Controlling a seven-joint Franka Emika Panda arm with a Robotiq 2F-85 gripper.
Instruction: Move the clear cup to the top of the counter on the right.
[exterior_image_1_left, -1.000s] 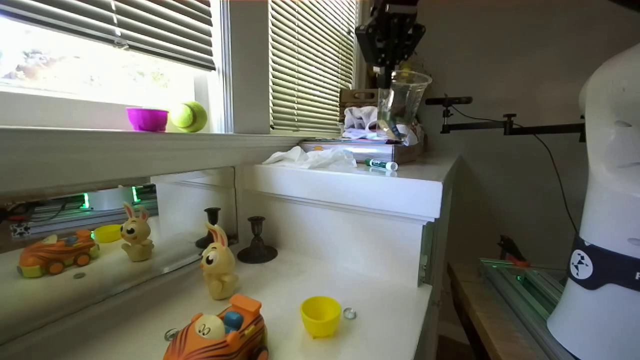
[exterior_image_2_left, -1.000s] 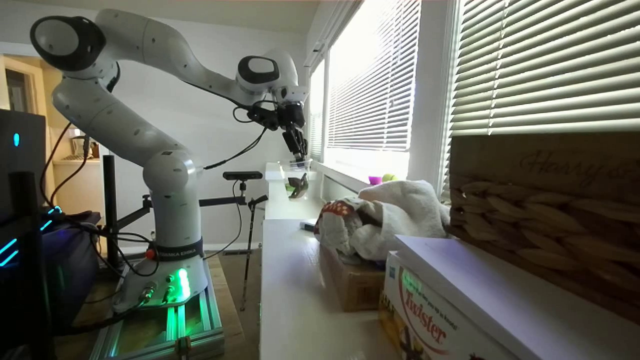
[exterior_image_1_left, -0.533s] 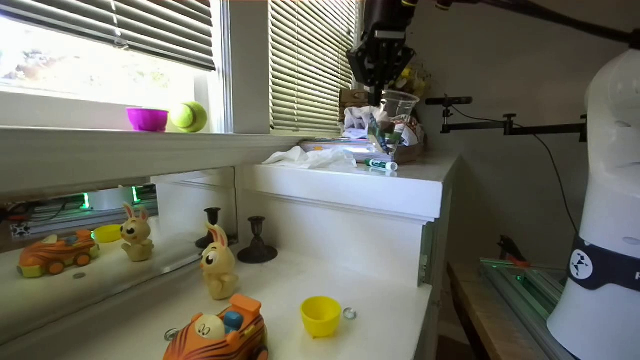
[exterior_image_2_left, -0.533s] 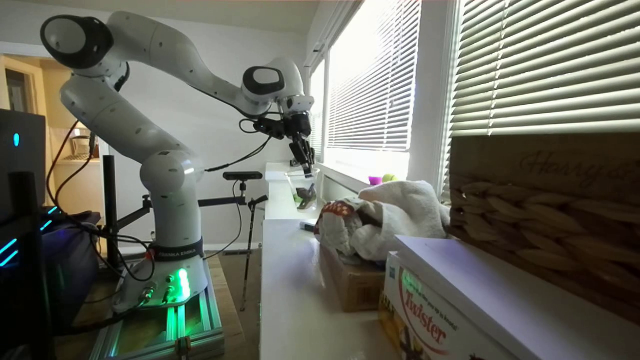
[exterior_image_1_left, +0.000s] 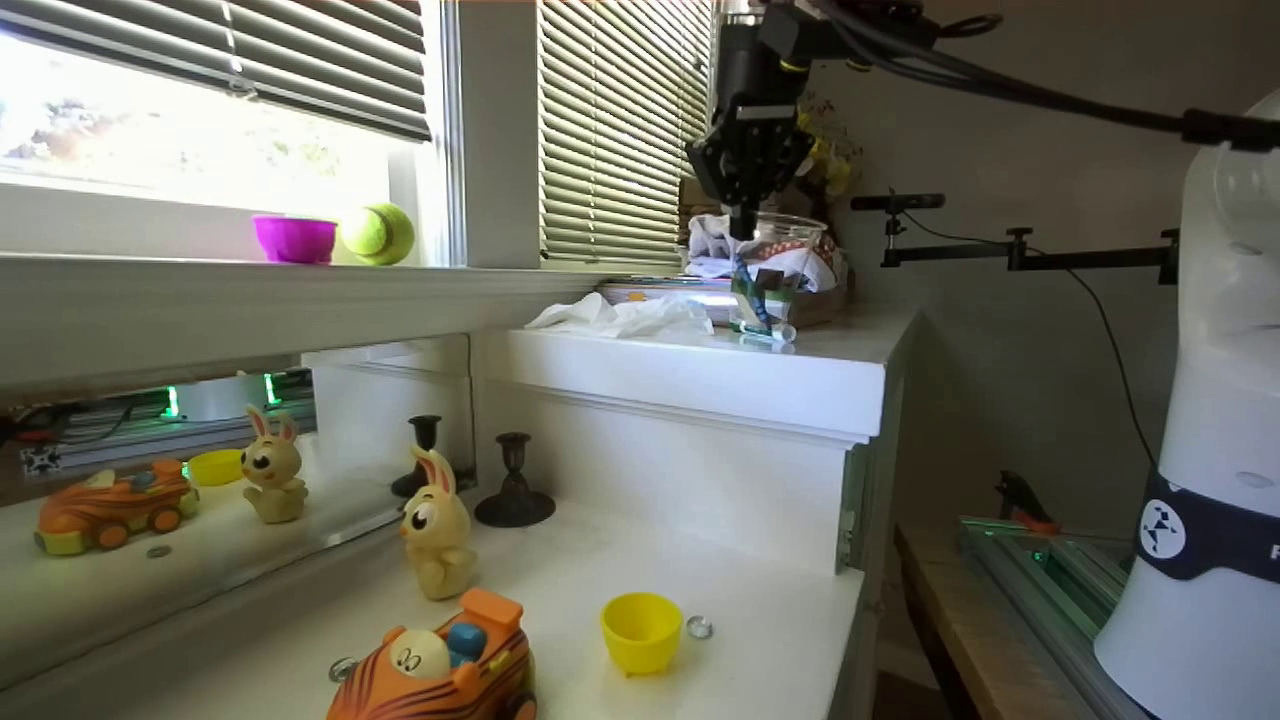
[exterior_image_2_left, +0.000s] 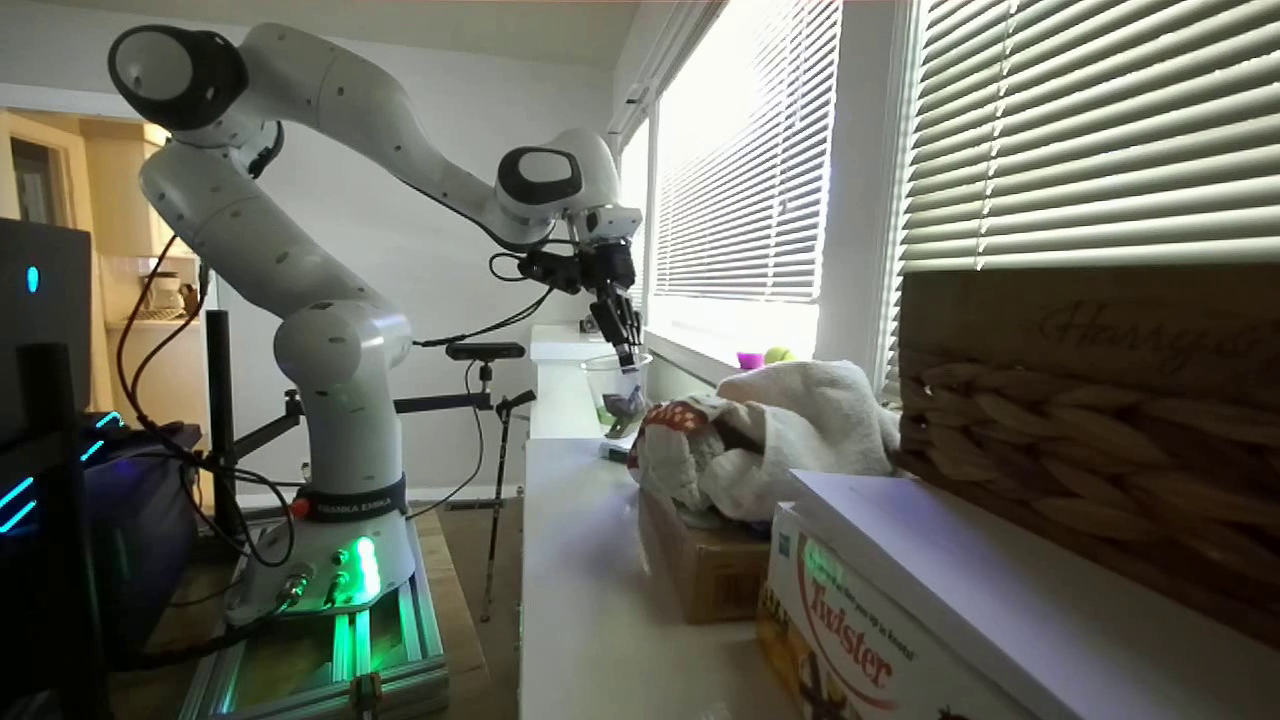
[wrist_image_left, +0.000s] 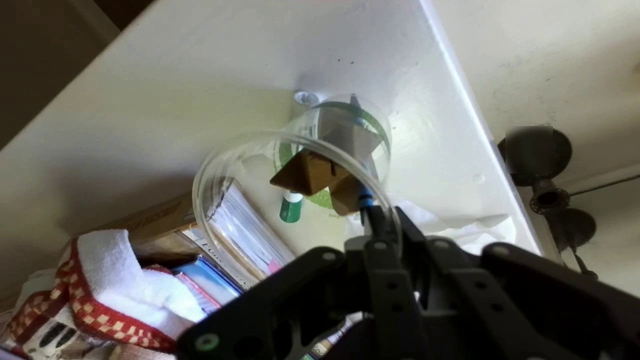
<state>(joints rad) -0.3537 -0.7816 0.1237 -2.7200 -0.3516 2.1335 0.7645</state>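
Clear, colourless tumbler (exterior_image_1_left: 785, 265) (angular brown object (wrist_image_left: 305, 172) inside) is over the right-hand tall white counter (exterior_image_1_left: 690, 385), contact unclear, black gripper (exterior_image_1_left: 742, 222) fingers pinching its rim.

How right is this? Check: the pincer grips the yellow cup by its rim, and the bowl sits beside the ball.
Wrong cup: the wrist view shows the pincer gripping the clear cup by its rim. The bowl does sit beside the ball.
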